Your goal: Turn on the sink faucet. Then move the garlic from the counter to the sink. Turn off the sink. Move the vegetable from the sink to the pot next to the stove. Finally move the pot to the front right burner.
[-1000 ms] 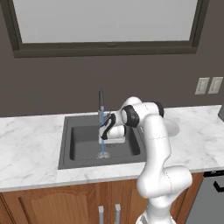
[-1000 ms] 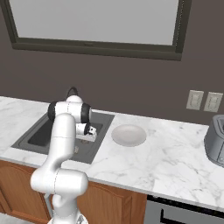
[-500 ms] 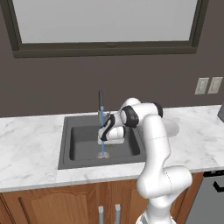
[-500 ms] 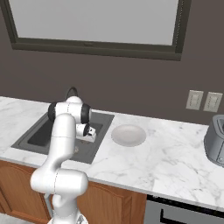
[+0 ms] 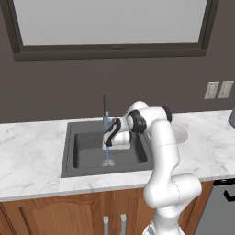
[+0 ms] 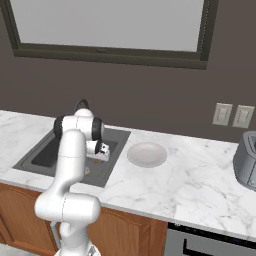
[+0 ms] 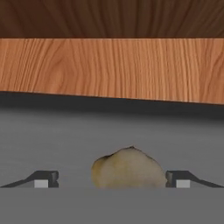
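My hand [image 7: 112,180] is spread wide over the dark grey rectangular sink [image 5: 87,147], gripping nothing. The pale lumpy garlic bulb [image 7: 127,168] sits between my fingertips, probably on the basin floor. Water runs from the slim dark gooseneck faucet [image 5: 106,106]. Risk: nudging the bulb while withdrawing.

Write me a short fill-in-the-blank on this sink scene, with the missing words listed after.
1. From the faucet a thin stream of ____ runs into the sink.
2. In the hand view the garlic lies between the fingertips of the gripper, whose jaws stand ____.
3. On the counter right of the sink sits a round white ____.

Missing words: water; open; plate
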Robot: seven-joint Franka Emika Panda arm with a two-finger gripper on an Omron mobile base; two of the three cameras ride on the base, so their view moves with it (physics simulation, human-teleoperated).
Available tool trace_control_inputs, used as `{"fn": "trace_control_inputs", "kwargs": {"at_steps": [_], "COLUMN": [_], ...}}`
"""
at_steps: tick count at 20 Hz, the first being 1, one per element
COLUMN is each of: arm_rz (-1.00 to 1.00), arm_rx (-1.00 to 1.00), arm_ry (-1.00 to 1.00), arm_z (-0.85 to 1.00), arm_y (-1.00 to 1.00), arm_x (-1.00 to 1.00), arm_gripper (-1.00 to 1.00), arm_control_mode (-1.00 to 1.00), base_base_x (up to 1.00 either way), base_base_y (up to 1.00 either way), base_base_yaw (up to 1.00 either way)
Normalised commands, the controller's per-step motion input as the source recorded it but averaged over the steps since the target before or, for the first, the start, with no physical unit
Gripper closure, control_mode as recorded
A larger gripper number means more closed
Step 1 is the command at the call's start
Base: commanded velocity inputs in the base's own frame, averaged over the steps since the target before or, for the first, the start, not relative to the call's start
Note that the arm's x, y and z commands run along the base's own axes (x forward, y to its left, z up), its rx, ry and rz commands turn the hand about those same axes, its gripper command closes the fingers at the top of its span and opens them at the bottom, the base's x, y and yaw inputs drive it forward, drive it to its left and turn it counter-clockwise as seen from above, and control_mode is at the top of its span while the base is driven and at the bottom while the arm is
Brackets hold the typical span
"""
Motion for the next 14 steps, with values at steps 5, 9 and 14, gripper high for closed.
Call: {"fn": "trace_control_inputs", "kwargs": {"at_steps": [5, 9, 14], "arm_rz": [0.0, 0.0, 0.0], "arm_rx": [0.0, 0.0, 0.0], "arm_ry": [0.0, 0.0, 0.0], "arm_z": [0.49, 0.55, 0.44], "arm_y": [0.0, 0.0, -0.03], "arm_x": [-0.03, -0.09, -0.04], "arm_gripper": [-1.0, -1.0, -1.0], "arm_control_mode": [-1.0, -1.0, -1.0], "base_base_x": [0.0, 0.0, 0.0], "base_base_y": [0.0, 0.0, 0.0], "base_base_yaw": [0.0, 0.0, 0.0]}}
